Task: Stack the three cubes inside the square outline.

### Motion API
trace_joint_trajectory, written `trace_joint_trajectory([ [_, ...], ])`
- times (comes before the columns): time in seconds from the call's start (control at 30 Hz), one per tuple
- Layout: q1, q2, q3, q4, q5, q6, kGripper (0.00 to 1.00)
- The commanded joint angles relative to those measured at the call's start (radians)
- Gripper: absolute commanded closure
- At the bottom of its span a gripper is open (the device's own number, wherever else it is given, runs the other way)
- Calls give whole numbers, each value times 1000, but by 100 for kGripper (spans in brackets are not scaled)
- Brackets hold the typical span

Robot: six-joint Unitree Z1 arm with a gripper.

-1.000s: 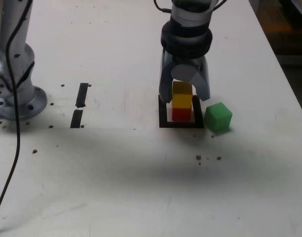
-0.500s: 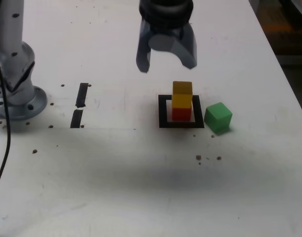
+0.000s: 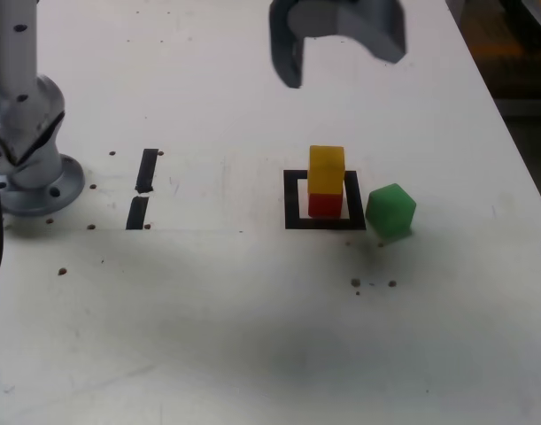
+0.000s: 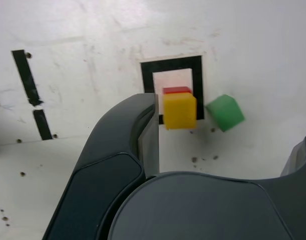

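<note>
Yellow cube [image 3: 327, 169] sits on red cube [image 3: 324, 204] inside black square outline [image 3: 293, 199]; green cube [image 3: 391, 210] just outside. Exterior view shows grey gripper [image 3: 338, 56] high, jaws spread, empty; wrist view shows fingers, cubes and outline.

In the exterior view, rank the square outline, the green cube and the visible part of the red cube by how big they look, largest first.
1. The square outline, widest of the three.
2. The green cube, beside the outline on the exterior view's right.
3. The red cube, only a low band showing under the yellow cube.
</note>
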Motion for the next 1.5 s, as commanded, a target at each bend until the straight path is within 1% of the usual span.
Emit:
trace_joint_trajectory([
  [0.0,-7,5,-19,5,-10,-3,1],
  [0.13,-24,14,-60,1,-33,-17,1],
  [0.33,-49,30,-66,-35,-73,-98,1],
  [0.63,-100,96,-111,-92,-97,-179,1],
  [0.8,-109,146,-123,-107,-122,-217,1],
  [0.93,-109,183,-108,-128,-158,-247,1],
  [1.07,-109,222,-90,-169,-196,-271,1],
  [1.23,-108,266,-79,-231,-226,-285,1],
  [1.37,-96,286,-58,-274,-259,-293,0],
  [1.47,-81,290,-35,-285,-286,-299,0],
])
